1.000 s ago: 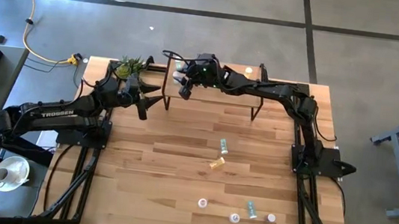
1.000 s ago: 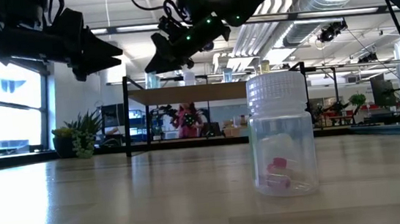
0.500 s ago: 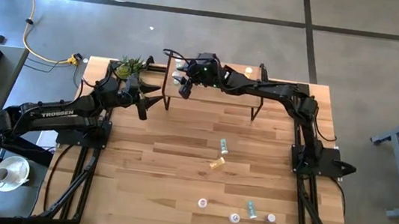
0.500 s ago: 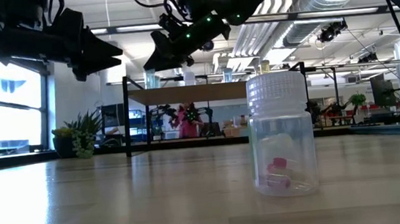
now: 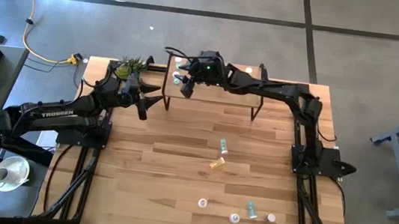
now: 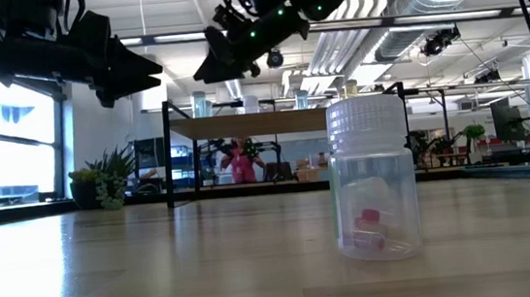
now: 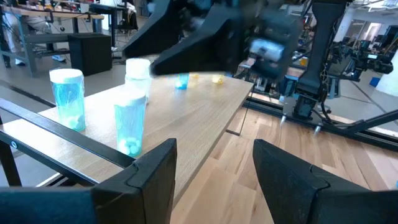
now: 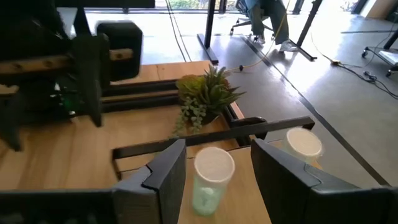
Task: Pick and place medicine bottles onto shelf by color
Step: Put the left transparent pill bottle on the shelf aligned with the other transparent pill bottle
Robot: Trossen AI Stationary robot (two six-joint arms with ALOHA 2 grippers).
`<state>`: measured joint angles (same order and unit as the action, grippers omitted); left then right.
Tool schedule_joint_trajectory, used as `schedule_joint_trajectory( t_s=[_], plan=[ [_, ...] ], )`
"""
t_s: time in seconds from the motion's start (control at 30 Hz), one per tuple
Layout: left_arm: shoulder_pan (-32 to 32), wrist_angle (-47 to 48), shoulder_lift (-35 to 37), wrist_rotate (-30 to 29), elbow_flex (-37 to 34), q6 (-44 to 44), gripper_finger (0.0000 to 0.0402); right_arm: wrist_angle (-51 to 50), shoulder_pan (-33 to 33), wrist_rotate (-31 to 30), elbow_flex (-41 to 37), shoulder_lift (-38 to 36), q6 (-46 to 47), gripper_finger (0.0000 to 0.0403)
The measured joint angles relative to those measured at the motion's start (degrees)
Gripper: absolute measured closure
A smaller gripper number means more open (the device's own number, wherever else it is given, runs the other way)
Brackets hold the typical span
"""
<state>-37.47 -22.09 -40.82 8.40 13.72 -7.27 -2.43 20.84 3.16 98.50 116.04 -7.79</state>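
Note:
The shelf, a low light-wood board on black legs, stands at the table's far edge. My right gripper hangs open above its left end. In the right wrist view its fingers stand on either side of a pale green, white-capped bottle, which stands upright on the board; they do not touch it. A second white-capped bottle stands beside it. A light blue bottle stands farther right on the board. My left gripper is open and empty, just left of the shelf. Several bottles lie loose on the table.
A small potted plant stands at the far left by the shelf. A clear, white-capped bottle holding pink pieces stands near the table's front edge. More loose bottles lie near the front right. A person shows in the room behind.
My right gripper has risen above the shelf's left end and drawn slightly toward the table's far edge. My left arm has kept still.

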Motion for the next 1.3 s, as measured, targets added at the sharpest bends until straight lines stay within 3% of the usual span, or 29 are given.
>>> schedule_joint_trajectory(
  t_s=[0.4, 0.57, 1.1, 1.3],
  plan=[
    [0.3, 0.0, 0.0, 1.5, 0.0, 0.0, 0.0202, -9.3, -3.7, 0.0, 0.0, -5.7, -0.2, 0.023],
    [1.8, 0.0, 0.0, 5.1, 0.0, 0.0, 0.0202, -17.8, -5.2, 0.0, 0.0, -7.7, -0.2, 0.023],
    [10.3, -0.7, -0.2, 2.8, 0.0, 1.0, 0.0202, -46.7, -14.6, 0.3, 0.0, -9.9, 5.8, 0.0231],
    [12.7, -0.2, -0.2, 2.9, 0.0, 0.9, 0.0202, -52.9, -19.6, -3.4, 0.0, -9.9, 7.0, 0.0231]
  ],
)
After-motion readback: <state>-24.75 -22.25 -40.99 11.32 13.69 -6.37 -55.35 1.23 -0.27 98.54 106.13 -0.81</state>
